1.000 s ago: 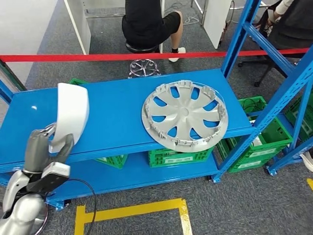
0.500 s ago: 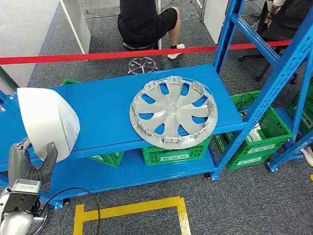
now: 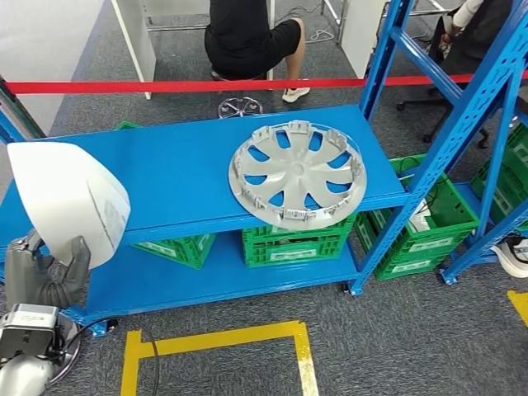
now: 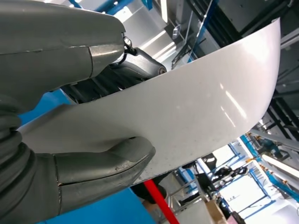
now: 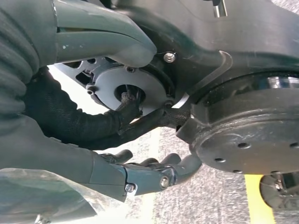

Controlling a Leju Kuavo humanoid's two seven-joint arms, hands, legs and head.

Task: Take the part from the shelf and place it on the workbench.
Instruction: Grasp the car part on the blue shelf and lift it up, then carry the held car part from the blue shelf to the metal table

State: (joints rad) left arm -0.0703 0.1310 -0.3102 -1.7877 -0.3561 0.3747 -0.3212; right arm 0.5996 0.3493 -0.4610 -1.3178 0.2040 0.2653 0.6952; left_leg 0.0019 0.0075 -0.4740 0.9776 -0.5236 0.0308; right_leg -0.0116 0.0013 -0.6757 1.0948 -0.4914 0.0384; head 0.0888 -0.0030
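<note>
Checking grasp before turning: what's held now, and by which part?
The left hand holds the white part by its lower edge, thumb on one face, fingers on the other. The right hand holds nothing.

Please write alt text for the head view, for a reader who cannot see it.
The robot's left hand holds a curved white part in front of a blue shelf. A silver wheel cover lies flat on the shelf.

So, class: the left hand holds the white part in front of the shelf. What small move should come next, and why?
Probably draw the white part back from the shelf and begin turning toward the workbench. The left hand already grips it, thumb pressed on its surface, and it is lifted off the shelf board.
</note>
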